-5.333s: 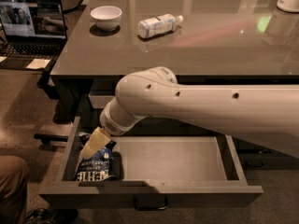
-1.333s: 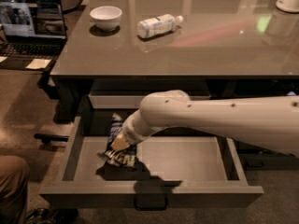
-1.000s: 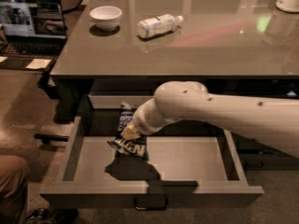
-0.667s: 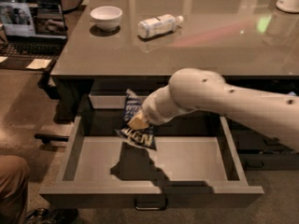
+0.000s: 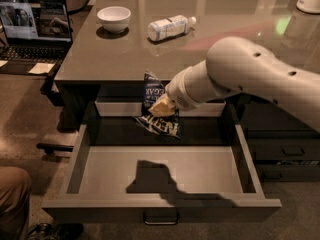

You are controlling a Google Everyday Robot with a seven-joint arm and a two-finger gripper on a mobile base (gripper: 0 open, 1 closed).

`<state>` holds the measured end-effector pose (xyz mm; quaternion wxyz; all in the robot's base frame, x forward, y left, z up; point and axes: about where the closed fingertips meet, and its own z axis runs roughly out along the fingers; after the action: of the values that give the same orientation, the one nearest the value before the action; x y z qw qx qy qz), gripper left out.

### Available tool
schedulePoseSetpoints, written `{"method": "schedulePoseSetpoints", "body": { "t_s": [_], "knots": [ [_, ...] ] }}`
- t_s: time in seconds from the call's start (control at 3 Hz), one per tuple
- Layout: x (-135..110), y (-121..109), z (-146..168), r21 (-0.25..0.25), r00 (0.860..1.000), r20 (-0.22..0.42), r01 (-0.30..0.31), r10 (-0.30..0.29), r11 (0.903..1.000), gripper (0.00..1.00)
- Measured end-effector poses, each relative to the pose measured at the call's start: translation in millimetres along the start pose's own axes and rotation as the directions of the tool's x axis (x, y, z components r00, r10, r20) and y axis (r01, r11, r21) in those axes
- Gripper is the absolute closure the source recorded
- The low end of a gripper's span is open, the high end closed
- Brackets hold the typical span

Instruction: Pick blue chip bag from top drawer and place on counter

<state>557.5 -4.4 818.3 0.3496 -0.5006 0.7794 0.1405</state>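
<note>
In the camera view, the blue chip bag [image 5: 168, 128] is pinched in the closed fingers of the gripper [image 5: 161, 107], above the top drawer [image 5: 160, 205] and near the front edge of the counter [image 5: 125, 59]. If lifted straight up, it could be caught on that edge and pulled loose.

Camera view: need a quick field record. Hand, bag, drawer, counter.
hand: just below the counter's front edge, over the open drawer, shut on the bag
blue chip bag: hanging from the hand, clear of the drawer floor, not yet on the counter
top drawer: pulled open, bag's shadow on its floor
counter: holds white bowl and plastic bottle, the bottle lying on its side
</note>
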Motion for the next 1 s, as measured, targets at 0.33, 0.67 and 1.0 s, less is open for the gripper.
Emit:
{"method": "schedulePoseSetpoints", "body": {
  "t_s": [0.33,0.67,1.0],
  "knots": [
    [-25.4,-24.8,-23.9,0.004,0.999,0.018,0.032,-0.032,0.9995,1.0],
    [-54.1,-60.3,-32.6,0.01,0.998,0.064,0.022,-0.023,0.9997,1.0],
    [-65.1,-96.8,-34.3,0.053,0.992,0.11,-0.061,0.055,0.9967,1.0]
  ]
}}
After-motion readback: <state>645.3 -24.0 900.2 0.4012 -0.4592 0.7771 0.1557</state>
